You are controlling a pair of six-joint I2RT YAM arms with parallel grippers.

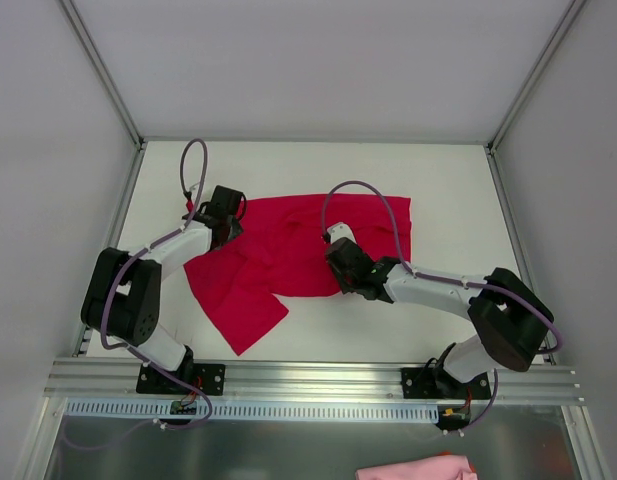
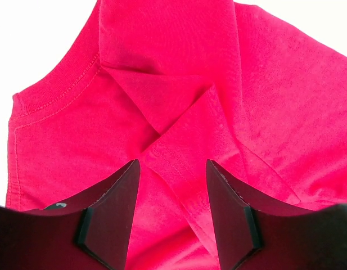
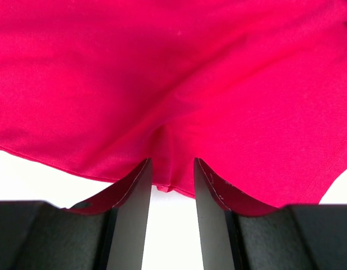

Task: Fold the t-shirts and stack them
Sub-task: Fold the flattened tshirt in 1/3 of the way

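A crimson-red soft cloth t-shirt (image 1: 278, 255) lies rumpled, a crease between the wide-parted left gripper (image 2: 172, 164), its hem at the narrowly parted right gripper (image 3: 171, 161).

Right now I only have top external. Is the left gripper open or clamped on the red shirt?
Observer: Open. The left wrist view shows the left gripper with its fingers apart over the t-shirt, and a triangular folded flap between and ahead of them.
Operator: And the right?
Observer: The right gripper is open too, at the hem. Bare table shows between its fingers.
Operator: Anything caught there?
Observer: A small tuck of hem sits between the tips, narrower than the gap, so it isn't clamped.
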